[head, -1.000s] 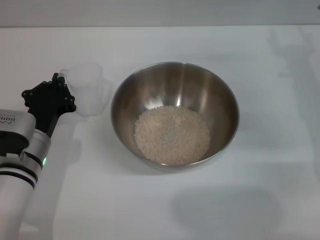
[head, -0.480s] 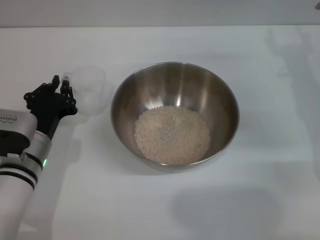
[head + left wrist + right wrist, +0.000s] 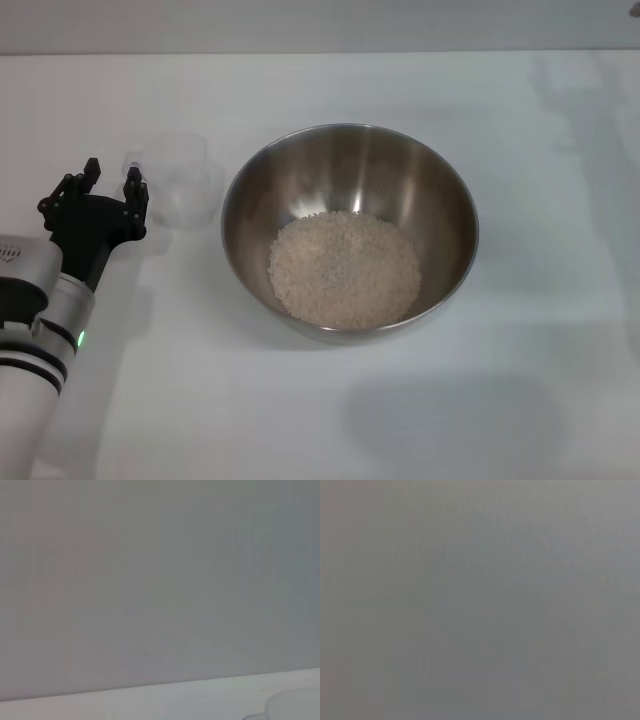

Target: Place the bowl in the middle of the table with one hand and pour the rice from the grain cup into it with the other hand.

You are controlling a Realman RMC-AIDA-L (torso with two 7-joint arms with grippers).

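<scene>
The left gripper (image 3: 112, 180) hovered with fingers spread and released at the left, the grain cup (image 3: 178, 180) stood upright just right of it, and the bowl (image 3: 440, 190) held the rice (image 3: 344, 268) mid-table (image 3: 520, 120).

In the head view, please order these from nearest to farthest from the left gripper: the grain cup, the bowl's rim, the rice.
1. grain cup, standing just beside the open left gripper, apart from it.
2. bowl, its near rim, toward the table's middle.
3. rice, heaped in the bowl's bottom.
</scene>
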